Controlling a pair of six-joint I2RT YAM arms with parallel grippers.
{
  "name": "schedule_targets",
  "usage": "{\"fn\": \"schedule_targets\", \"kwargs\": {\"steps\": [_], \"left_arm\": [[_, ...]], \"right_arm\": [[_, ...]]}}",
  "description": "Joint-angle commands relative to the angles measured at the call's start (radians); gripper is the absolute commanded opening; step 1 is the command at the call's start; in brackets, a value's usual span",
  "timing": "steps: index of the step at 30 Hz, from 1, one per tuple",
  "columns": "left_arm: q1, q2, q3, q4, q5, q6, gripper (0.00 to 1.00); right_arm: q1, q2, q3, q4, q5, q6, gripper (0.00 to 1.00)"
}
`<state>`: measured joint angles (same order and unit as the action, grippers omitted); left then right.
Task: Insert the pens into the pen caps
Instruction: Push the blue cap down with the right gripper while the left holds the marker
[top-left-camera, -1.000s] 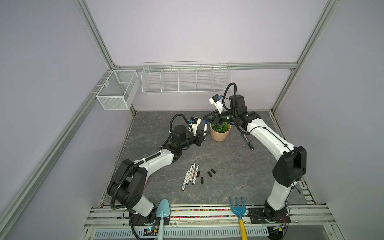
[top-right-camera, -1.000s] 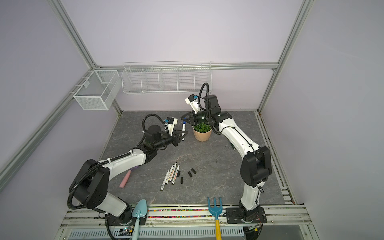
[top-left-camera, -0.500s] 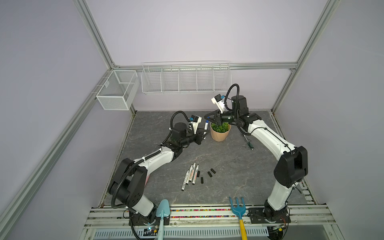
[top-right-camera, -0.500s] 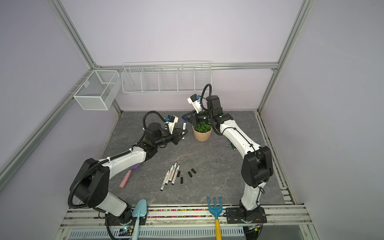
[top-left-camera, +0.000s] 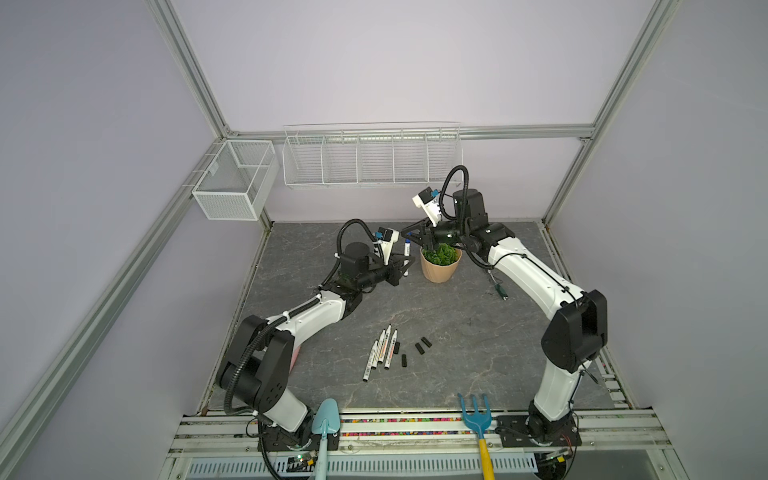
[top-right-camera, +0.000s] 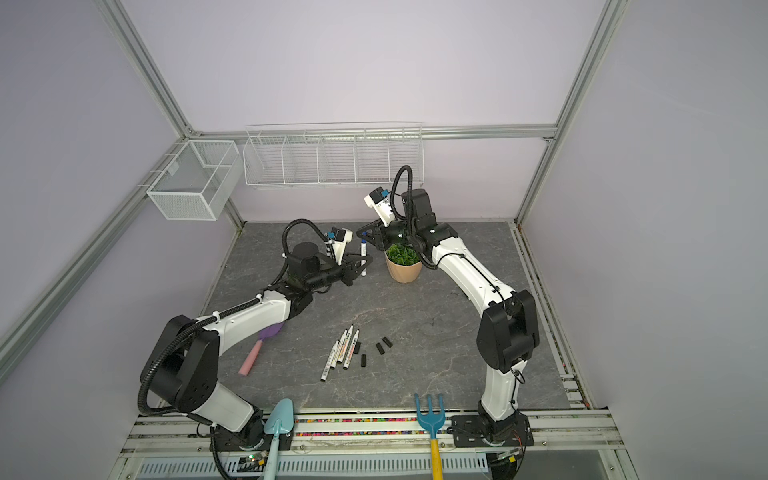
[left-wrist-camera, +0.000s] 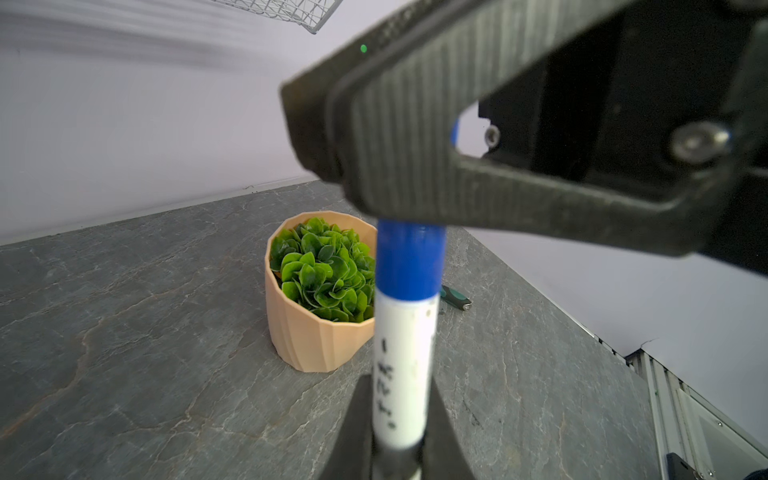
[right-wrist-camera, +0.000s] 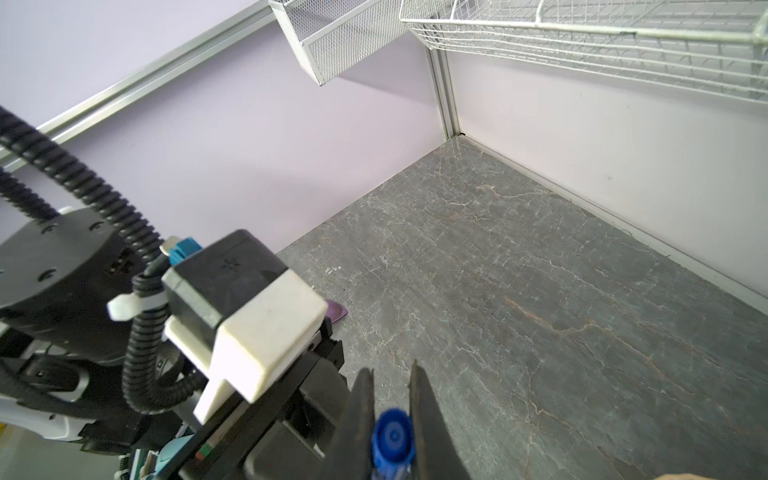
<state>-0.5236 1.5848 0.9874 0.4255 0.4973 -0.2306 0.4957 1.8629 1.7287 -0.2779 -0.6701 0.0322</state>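
Only the left wrist view shows blue cap (left-wrist-camera: 409, 262) atop lettered pen (left-wrist-camera: 401, 374).

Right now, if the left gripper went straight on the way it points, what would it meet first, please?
Probably the plant pot: the left gripper, shut on the blue pen, points at its side, though depth is unclear.

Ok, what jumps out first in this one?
At the back, beside the potted plant, the left gripper holds the blue pen upright while the right gripper pinches the blue cap on its top end. Nearer the front, four black-tipped pens lie bunched with black caps loose beside them.
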Motion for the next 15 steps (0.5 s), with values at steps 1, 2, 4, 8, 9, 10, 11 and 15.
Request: {"fn": "schedule_targets", "kwargs": {"steps": [1,2,4,8,9,10,11,15], "left_arm": [[0.128,-0.067,0.259,0.56,-0.228,-0.085,0.0],[0.133,-0.072,0.262,0.559,-0.229,-0.084,0.0],[0.143,-0.083,0.261,0.559,-0.226,-0.084,0.0],[0.146,-0.111,0.247,0.535,-0.221,-0.072,0.0],[0.145,-0.116,0.24,0.533,-0.216,-0.077,0.0],[0.145,-0.121,0.233,0.523,-0.204,-0.081,0.0],[0.142,-0.125,0.225,0.507,-0.194,-0.082,0.0],[0.103,-0.151,0.142,0.479,-0.203,-0.066,0.0]], "right_arm": [[0.077,0.096,-0.128,-0.573,-0.137,-0.041,0.07],[0.071,0.094,-0.136,-0.563,-0.147,-0.035,0.07],[0.056,0.088,-0.155,-0.535,-0.166,-0.015,0.07],[0.02,0.079,-0.191,-0.47,-0.21,0.042,0.07],[0.015,0.078,-0.192,-0.464,-0.211,0.049,0.07],[0.012,0.079,-0.19,-0.463,-0.212,0.05,0.07],[0.01,0.075,-0.189,-0.463,-0.212,0.052,0.07],[0.009,0.067,-0.188,-0.45,-0.219,0.061,0.07]]}}
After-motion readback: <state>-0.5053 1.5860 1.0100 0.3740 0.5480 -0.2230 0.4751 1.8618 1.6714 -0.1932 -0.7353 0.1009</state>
